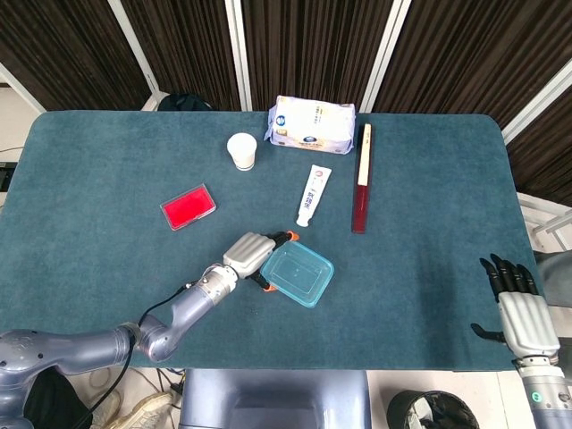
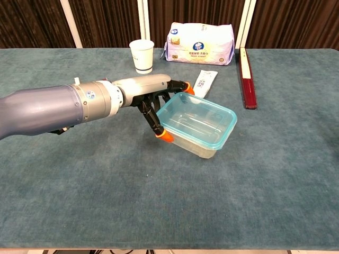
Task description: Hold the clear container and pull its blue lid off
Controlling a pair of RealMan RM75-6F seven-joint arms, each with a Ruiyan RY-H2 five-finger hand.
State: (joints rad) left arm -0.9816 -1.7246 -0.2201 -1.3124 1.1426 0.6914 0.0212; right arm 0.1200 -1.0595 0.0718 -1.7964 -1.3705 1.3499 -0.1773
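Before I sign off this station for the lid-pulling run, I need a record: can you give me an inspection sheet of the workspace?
Surface: teal cloth table, no spills seen.
Job's things: clear container with its blue lid still on, left side tipped up.
Clutter: paper cup, tissue pack, tube, dark red stick, red flat case.
Hands: left hand grips the container's left rim; right hand over the table edge, fingers apart, holding nothing.
Cables: black cable along the left arm.
Surroundings: dark curtains behind; shoes on the floor.
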